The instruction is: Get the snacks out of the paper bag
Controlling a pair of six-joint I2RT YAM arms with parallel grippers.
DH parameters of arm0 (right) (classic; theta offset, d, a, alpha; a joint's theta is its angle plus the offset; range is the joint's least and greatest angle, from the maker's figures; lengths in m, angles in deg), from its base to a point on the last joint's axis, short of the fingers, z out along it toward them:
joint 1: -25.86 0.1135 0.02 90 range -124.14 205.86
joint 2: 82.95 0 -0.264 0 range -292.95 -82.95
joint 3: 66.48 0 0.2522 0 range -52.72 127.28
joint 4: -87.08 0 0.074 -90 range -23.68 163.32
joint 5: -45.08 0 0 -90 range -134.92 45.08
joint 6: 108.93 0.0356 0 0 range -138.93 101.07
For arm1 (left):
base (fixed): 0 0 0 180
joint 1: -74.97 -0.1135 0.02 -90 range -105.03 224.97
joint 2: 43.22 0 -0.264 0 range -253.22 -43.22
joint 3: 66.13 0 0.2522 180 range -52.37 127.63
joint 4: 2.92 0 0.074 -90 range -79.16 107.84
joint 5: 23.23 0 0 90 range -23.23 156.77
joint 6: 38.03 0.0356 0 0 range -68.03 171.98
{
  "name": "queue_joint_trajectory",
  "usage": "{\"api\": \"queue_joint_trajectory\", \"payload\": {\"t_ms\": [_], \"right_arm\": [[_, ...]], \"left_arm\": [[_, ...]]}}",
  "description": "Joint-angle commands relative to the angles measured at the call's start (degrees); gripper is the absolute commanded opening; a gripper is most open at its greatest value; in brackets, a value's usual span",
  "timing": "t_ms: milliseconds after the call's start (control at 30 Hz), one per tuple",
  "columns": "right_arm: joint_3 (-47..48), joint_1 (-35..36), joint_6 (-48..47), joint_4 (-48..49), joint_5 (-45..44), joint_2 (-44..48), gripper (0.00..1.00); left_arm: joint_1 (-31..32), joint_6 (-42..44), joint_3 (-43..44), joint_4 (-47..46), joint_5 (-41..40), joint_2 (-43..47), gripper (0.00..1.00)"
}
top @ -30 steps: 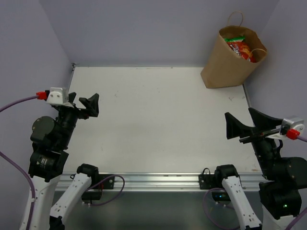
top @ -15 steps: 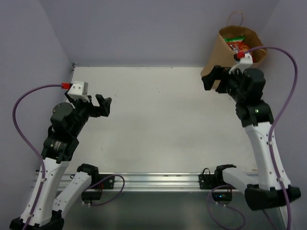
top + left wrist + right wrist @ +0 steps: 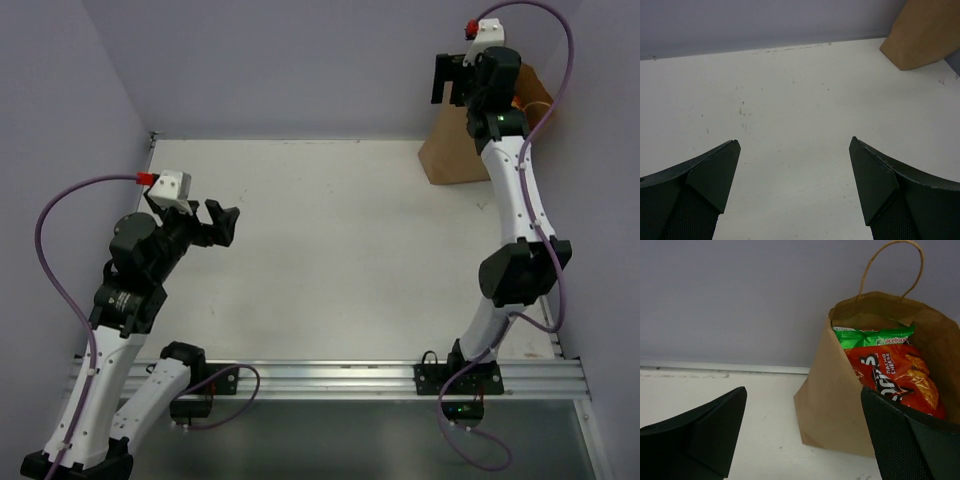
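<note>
"Right gripper (image 3: 447, 78) has climbed from the table (image 3: 330, 230) toward the paper bag (image 3: 827, 405), fingers wide apart, holding nothing."

"Snacks (image 3: 890, 372)?"

"Inside the bag, far right corner: orange chip bag (image 3: 905, 385), green packet (image 3: 867, 336) behind. Left gripper (image 3: 795, 145) spread, empty."

I count one paper bag (image 3: 826, 405), and inside it two snacks are showing, one green packet (image 3: 867, 337) and one red packet (image 3: 900, 376).

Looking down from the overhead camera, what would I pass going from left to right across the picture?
The left gripper → the white table → the paper bag. The right gripper overlaps the bag, so it has no clear place in the order.
</note>
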Motion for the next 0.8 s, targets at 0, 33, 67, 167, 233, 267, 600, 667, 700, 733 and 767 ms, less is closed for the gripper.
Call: {"api": "queue_joint_trajectory", "payload": {"t_ms": [0, 33, 67, 167, 233, 267, 600, 667, 700, 733, 767], "right_arm": [[4.55, -1.27, -3.94, 4.17, -5.28, -4.88, 0.99], [5.08, -2.14, -3.77, 4.70, -5.54, -7.06, 0.99], [5.96, -2.58, -3.59, 5.14, -5.72, -7.96, 0.99], [5.71, -4.68, -3.94, 6.99, -4.93, -10.24, 0.99], [5.53, -5.40, -4.56, 7.34, -2.21, -11.04, 0.99], [5.09, -5.49, -4.82, 7.34, -1.33, -11.48, 0.99], [1.75, -5.93, -6.58, 4.44, 8.08, -11.22, 0.52], [0.78, -5.93, -7.01, 4.53, 8.08, -10.69, 0.46], [0.69, -5.84, -7.19, 4.45, 8.08, -10.60, 0.41], [0.69, -5.93, -7.46, 4.53, 7.99, -10.43, 0.38], [0.52, -5.93, -7.63, 4.45, 7.90, -10.34, 0.36]], "left_arm": [[0.31, 0.52, -1.14, -2.49, 2.34, 0.70, 1.00], [0.31, 0.70, -1.67, -2.49, 2.60, 0.96, 1.00], [0.31, 0.70, -1.93, -2.49, 2.78, 1.05, 1.00], [0.31, 0.61, -3.08, -2.41, 3.31, 1.49, 1.00], [0.31, 0.43, -4.04, -2.49, 3.14, 1.58, 1.00], [0.31, 0.43, -5.09, -2.67, 3.22, 1.50, 1.00], [0.31, 0.26, -6.42, -3.55, 5.24, 1.32, 1.00], [0.31, 0.26, -6.59, -3.46, 5.24, 1.41, 1.00], [0.31, 0.35, -6.60, -3.55, 5.33, 1.49, 1.00], [0.31, 0.43, -6.60, -3.46, 5.24, 1.49, 1.00], [0.31, 0.52, -6.60, -3.37, 5.33, 1.58, 1.00]]}}
